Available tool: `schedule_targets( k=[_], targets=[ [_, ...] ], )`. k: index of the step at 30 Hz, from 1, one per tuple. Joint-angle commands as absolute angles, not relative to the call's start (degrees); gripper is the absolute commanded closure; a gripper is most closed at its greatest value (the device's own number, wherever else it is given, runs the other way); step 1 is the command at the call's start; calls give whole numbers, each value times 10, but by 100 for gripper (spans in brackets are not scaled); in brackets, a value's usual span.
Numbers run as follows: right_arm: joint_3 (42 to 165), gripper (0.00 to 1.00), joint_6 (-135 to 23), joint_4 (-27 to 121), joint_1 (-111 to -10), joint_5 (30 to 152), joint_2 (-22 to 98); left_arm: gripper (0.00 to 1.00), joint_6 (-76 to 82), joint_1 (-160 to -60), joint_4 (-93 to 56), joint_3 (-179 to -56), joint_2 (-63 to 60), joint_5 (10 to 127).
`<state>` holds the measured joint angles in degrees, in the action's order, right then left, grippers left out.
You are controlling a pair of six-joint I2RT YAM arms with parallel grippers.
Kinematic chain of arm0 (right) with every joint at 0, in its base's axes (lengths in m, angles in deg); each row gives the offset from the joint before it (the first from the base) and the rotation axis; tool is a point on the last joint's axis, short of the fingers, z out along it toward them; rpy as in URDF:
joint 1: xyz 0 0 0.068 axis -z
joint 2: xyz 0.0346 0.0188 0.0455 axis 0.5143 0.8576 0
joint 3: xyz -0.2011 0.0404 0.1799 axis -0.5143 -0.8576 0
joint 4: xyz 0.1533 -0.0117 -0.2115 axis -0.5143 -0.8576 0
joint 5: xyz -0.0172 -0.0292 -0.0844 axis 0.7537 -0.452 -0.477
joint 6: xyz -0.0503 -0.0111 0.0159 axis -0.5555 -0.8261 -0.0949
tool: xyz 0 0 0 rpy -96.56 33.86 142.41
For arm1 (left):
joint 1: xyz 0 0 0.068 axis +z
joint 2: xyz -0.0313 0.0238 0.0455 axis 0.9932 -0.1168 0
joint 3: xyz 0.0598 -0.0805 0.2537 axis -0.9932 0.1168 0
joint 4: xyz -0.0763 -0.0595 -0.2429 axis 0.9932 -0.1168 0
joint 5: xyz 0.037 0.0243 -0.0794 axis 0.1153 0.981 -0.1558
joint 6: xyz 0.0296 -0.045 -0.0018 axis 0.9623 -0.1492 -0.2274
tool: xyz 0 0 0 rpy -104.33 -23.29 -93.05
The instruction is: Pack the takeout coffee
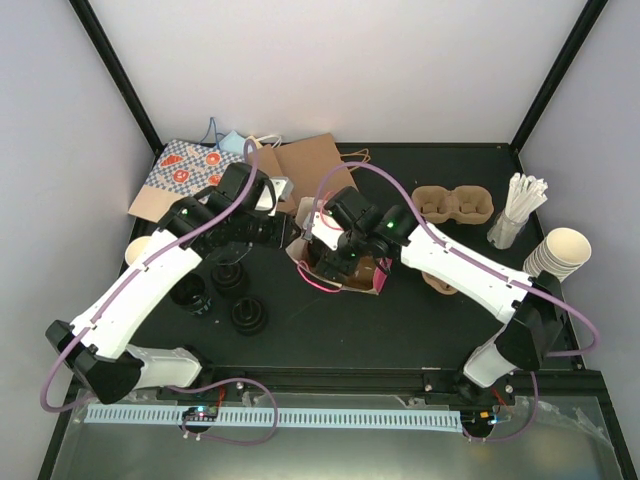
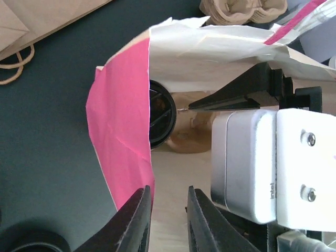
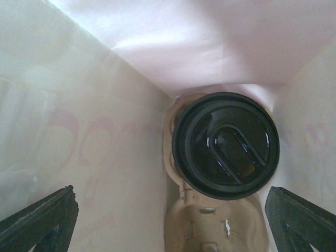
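One takeout coffee, a cup under a round black lid point(image 3: 226, 144), stands in a brown pulp carrier point(image 3: 215, 228) at the bottom of a pink and white paper bag point(image 1: 352, 280). My right gripper point(image 3: 170, 220) is down inside the bag, open wide, with a fingertip on each side and the cup just beyond them, untouched. My left gripper point(image 2: 169, 210) is at the bag's left rim. Its jaws stand a narrow gap apart, and the pink wall point(image 2: 121, 136) lies against the left finger point(image 2: 134, 220). The same lid point(image 2: 160, 113) shows through the bag's mouth.
Dark round lidded items point(image 1: 230, 285) sit left of the bag by the left arm, with a cream cup point(image 1: 140, 250) beyond them. Brown paper bags point(image 1: 310, 160) and patterned bags point(image 1: 185, 170) lie at the back. Spare carriers point(image 1: 455, 205), stirrers point(image 1: 515, 210) and stacked cups point(image 1: 560, 255) stand at right.
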<state>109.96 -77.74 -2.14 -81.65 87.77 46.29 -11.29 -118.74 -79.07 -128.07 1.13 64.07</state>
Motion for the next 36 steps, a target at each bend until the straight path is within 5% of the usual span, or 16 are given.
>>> schedule_targets(
  k=[1,4,7,14,24,36],
  targets=[
    [1109,0,-770,-26,-814,901,463,78,-106,-1196,-803,-1312,-14,673],
    [1111,0,-763,-24,-814,906,457,76,-109,-1199,-834,-1328,-35,714],
    [1112,0,-756,-16,-814,903,439,62,-112,-1201,-836,-1327,-33,754],
    [1122,0,-745,-17,-814,897,405,69,-108,-1203,-838,-1331,-33,795],
    [1117,0,-737,-17,-814,904,360,67,-96,-1200,-748,-1314,30,649],
    [1104,0,-678,33,-814,905,253,35,-63,-1196,-796,-1323,18,752]
  ],
)
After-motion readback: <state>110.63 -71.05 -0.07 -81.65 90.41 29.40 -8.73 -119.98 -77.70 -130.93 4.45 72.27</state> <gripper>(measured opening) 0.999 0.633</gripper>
